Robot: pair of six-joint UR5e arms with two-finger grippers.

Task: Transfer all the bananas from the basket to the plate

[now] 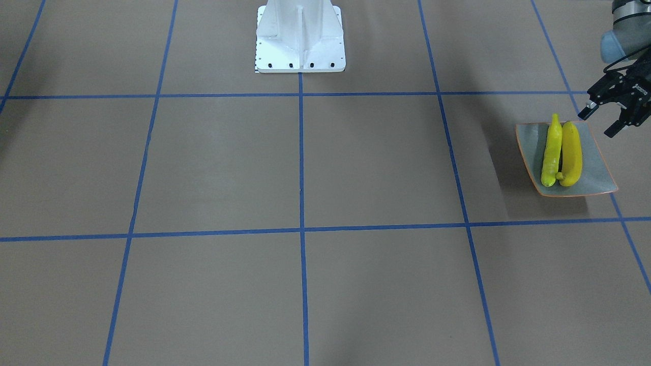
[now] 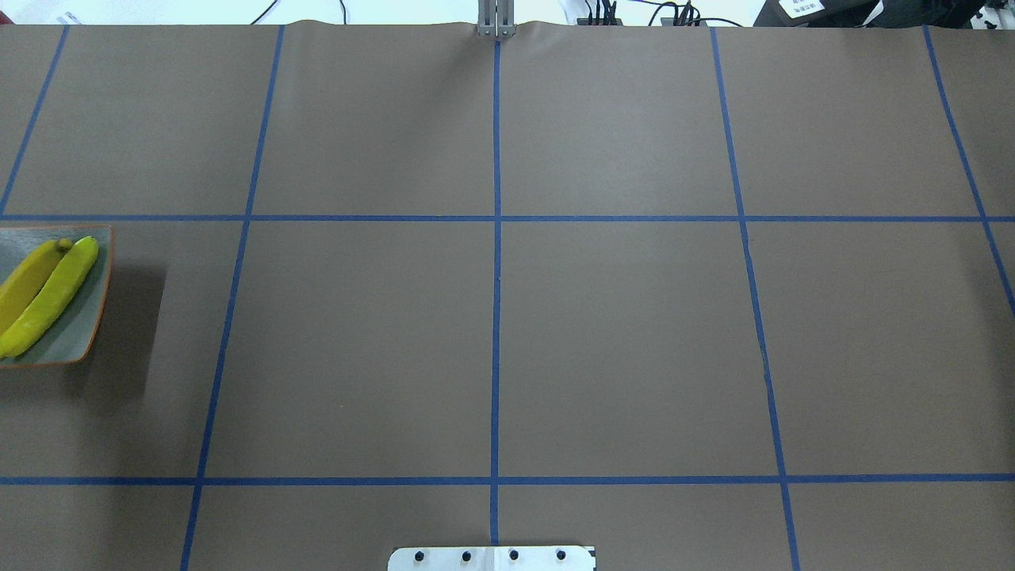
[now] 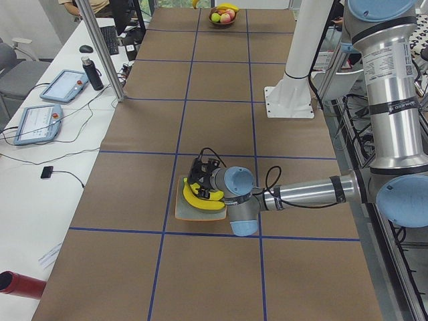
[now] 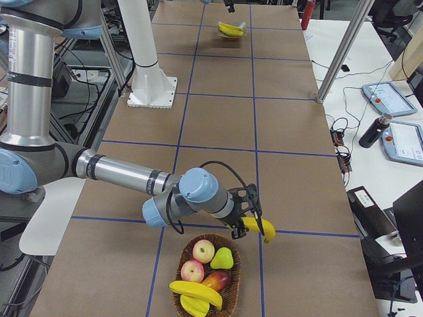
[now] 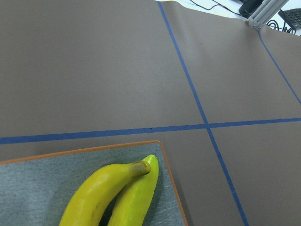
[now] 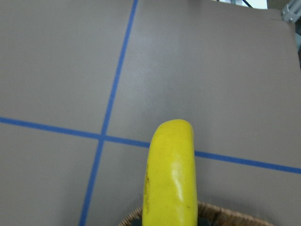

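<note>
While the right gripper [image 4: 248, 218] clenches a banana [image 4: 261, 228] well apart from the plate [image 1: 595, 173], a level, unhurried carry toward that plate seems best, where two bananas [image 1: 572, 152] lie and the released left gripper [image 1: 600, 121] hovers just beside.

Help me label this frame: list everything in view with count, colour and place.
plate bananas: two, yellow and greenish-yellow, side by side on plate
held banana: one, yellow, in right gripper near basket
basket banana: at least one, yellow, in basket
plate: one, grey-green, orange rim, table's left end
basket: one, brown wicker, table's right end
other fruit: about four, red-yellow and green, in basket
table: one, brown, blue tape grid
left gripper: one, black, open, by plate's corner
right gripper: one, black, shut on held banana
</note>
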